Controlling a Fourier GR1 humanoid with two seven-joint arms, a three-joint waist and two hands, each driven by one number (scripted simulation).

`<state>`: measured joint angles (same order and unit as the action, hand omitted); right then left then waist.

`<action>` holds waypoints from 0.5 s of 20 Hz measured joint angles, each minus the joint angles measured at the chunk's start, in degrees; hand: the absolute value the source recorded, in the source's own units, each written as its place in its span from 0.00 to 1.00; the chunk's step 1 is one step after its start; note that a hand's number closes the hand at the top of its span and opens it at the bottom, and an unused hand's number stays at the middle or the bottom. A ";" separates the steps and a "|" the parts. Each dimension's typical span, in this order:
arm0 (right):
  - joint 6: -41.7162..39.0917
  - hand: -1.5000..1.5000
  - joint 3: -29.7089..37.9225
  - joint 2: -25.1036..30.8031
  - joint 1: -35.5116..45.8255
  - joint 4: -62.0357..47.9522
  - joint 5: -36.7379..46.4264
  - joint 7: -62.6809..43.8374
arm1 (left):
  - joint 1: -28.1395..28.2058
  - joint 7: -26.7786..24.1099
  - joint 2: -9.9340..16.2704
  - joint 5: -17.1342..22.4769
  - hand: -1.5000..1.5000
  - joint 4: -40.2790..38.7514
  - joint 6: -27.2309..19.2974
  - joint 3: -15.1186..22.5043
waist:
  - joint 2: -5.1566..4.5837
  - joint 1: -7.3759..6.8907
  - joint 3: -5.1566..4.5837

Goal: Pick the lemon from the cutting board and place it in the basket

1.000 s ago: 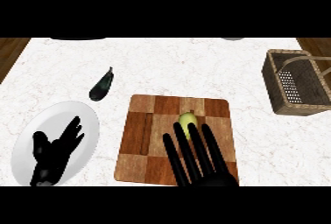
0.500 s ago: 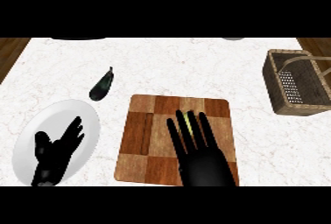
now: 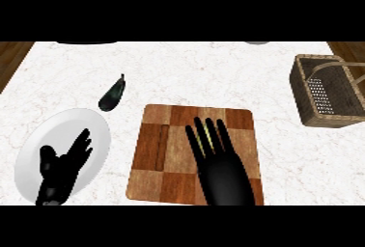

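So the pick step is what's going on: the right hand (image 3: 222, 169) is lying over the cutting board (image 3: 160, 144) with its fingers (image 3: 194, 140) stretched straight toward the far side, open, nothing gripped yet. The lemon (image 3: 205, 135) is sitting under those fingers, only peeking through as thin yellow slivers between them, so it's on the board and not lifted. My guess is the next move is curling the fingers and thumb round it, then carrying it up and to the far right, where the basket (image 3: 335, 111) is waiting well apart from the board. The left hand (image 3: 64, 166) is resting open over the white plate (image 3: 92, 125) on the near left. A dark eggplant (image 3: 112, 95) is lying just beyond the plate.
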<state>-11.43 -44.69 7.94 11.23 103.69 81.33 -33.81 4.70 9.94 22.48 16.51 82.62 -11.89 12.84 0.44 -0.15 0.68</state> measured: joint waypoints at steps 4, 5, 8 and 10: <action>2.71 0.00 1.38 -0.63 0.10 -3.04 0.26 1.55 | -0.23 1.59 -0.21 -0.22 0.50 0.23 0.46 -0.66 | -0.01 0.00 0.00; 3.23 0.00 1.90 -0.37 0.19 -3.17 0.12 2.25 | -0.23 1.03 -0.51 -0.41 0.50 -0.20 0.64 -0.81 | 0.02 0.02 0.07; 5.22 0.00 3.01 -1.30 1.28 -6.38 0.05 3.86 | -0.12 0.23 -0.96 -0.88 0.50 -0.47 1.04 -1.25 | 0.05 -0.06 0.13; 6.42 0.00 3.35 -1.93 1.65 -8.67 0.43 4.39 | -0.20 0.13 -1.35 -1.08 0.50 -0.74 1.30 -1.39 | 0.07 -0.08 0.19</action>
<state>-5.02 -41.33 6.01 12.88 95.02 81.76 -29.42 4.49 10.08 21.13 15.43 81.88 -10.59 11.45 0.51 -0.24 0.87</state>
